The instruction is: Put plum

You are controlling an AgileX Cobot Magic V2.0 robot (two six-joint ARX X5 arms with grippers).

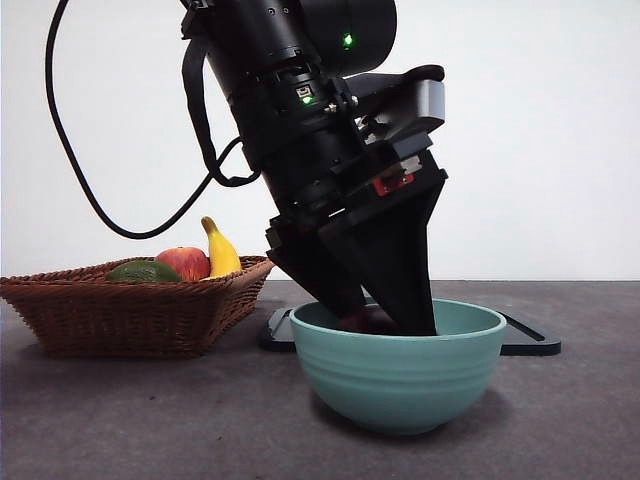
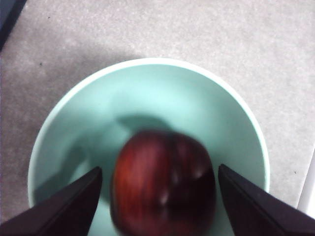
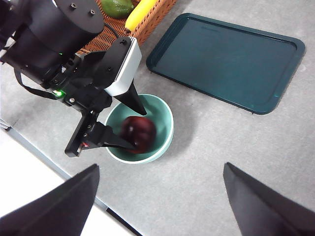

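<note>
The plum (image 2: 162,187), glossy dark maroon and blurred, lies inside the teal bowl (image 2: 147,83). My left gripper (image 2: 159,168) reaches down into the bowl with its jaws open on either side of the plum, a small gap showing at each side. In the front view the left gripper (image 1: 385,320) dips below the rim of the bowl (image 1: 400,370), and only a sliver of the plum (image 1: 365,320) shows. The right wrist view looks down on the plum (image 3: 139,133) in the bowl (image 3: 165,118) between the left jaws. My right gripper (image 3: 161,166) hangs open high above the table, holding nothing.
A wicker basket (image 1: 130,310) stands left of the bowl with a red apple (image 1: 185,262), a banana (image 1: 220,250) and a dark green fruit (image 1: 145,271). A dark green tray (image 3: 226,59) lies flat behind the bowl. The table's edge runs close by the bowl.
</note>
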